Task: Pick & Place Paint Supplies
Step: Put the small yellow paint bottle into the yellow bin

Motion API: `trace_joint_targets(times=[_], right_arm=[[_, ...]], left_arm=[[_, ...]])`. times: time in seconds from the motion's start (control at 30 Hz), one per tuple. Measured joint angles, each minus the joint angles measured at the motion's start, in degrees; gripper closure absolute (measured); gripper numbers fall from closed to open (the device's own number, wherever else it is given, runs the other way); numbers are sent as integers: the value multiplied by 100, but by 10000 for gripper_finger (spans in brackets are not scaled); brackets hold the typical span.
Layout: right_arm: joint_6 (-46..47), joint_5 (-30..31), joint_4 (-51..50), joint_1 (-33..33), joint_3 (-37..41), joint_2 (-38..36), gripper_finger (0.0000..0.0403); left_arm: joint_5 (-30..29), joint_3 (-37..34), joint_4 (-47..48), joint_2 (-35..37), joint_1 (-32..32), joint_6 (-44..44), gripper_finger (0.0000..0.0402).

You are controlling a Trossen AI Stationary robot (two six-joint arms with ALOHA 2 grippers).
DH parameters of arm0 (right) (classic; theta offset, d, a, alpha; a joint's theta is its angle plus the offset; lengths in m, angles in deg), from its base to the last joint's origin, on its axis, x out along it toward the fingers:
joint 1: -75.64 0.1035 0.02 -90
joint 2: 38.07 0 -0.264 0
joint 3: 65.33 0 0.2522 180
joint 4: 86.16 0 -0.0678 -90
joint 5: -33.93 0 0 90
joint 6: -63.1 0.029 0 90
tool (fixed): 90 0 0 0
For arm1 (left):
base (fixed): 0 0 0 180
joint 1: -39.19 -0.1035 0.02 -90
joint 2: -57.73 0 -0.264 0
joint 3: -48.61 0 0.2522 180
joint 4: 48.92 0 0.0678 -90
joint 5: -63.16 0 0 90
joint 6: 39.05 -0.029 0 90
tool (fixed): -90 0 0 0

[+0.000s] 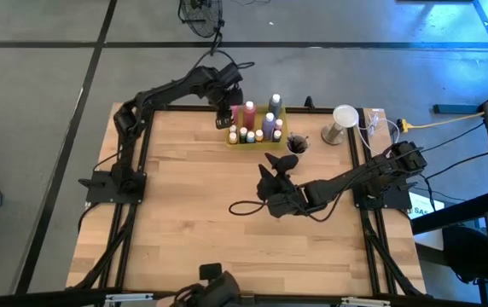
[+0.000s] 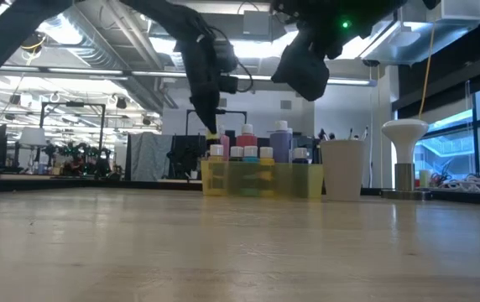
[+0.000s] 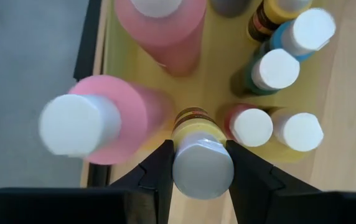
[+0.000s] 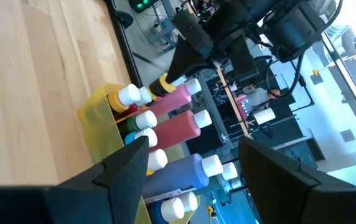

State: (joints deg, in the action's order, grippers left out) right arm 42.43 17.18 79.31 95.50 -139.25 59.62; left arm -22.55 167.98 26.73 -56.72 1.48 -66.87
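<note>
A translucent yellow tray (image 1: 257,139) at the table's far middle holds several paint bottles: a pink one (image 3: 112,118), a red one (image 3: 165,31), a purple one (image 1: 269,124), and small white-capped ones (image 3: 251,126). My left gripper (image 3: 203,155) hangs over the tray's left end, shut on a small yellow bottle (image 3: 195,124) with a pale cap. My right gripper (image 1: 271,164) hovers open near the middle of the table, short of the tray, holding nothing. A grey-beige cup (image 2: 343,168) stands at the tray's right end. My left gripper pinches the small yellow bottle at its top, one finger (image 3: 159,177) on each side just under the pale cap (image 3: 203,169). The fingers come from above, pointing steeply down. The bottle stays upright below them, over the tray's left end beside the pink bottle.
A white mushroom-shaped stand (image 1: 342,119) is at the far right behind the cup. A dark cable (image 1: 242,207) loops above the wood by my right arm. Bare wood stretches over the near and left parts of the table (image 1: 176,222).
</note>
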Motion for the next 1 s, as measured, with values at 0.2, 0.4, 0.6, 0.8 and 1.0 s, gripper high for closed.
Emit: trace_joint_targets(times=[0.2,0.4,0.6,0.8,1.0], right_arm=[[261,-1,-322,0,0,0,153],[381,-1,-461,0,0,0,153],[617,-2,-708,0,0,0,153],[684,-6,-809,0,0,0,153],[698,-6,-828,0,0,0,153]], left_arm=[[81,0,-8,-169,1,-38,286],[114,0,-31,-357,7,-42,286],[143,1,-51,-537,7,-91,286],[172,-2,-58,-569,8,-88,261],[179,-2,-71,-569,10,-55,219]])
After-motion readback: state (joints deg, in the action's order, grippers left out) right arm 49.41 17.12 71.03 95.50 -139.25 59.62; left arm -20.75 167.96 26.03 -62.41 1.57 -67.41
